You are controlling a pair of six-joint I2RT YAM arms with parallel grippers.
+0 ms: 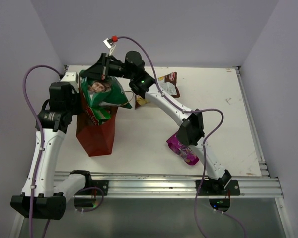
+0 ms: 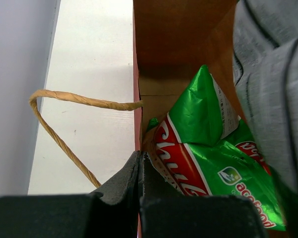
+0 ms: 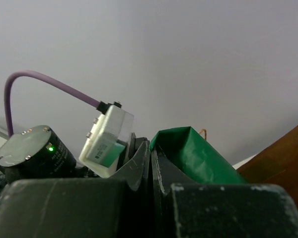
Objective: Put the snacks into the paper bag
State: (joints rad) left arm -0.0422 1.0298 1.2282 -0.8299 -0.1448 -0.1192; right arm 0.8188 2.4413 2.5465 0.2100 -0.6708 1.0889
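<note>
The reddish-brown paper bag [image 1: 97,134] stands upright at the table's left. My left gripper [image 1: 79,98] [image 2: 140,158] is shut on the bag's rim [image 2: 136,99], beside a tan cord handle [image 2: 64,99]. Inside lies the bright green snack with a red logo [image 2: 213,148]. My right gripper [image 1: 105,73] [image 3: 151,148] is shut on the top edge of the dark green snack [image 1: 102,91] [image 3: 193,151], which hangs over the bag's mouth. The cream-and-brown chip bag [image 1: 169,84] lies at the back. The purple packet [image 1: 183,148] lies near the front, partly under my right arm.
Walls close off the back and both sides. The right arm [image 1: 164,101] arches across the table's middle. The left arm's wrist and white camera box [image 3: 107,136] sit close beside the right fingers. A metal rail [image 1: 164,183] runs along the near edge.
</note>
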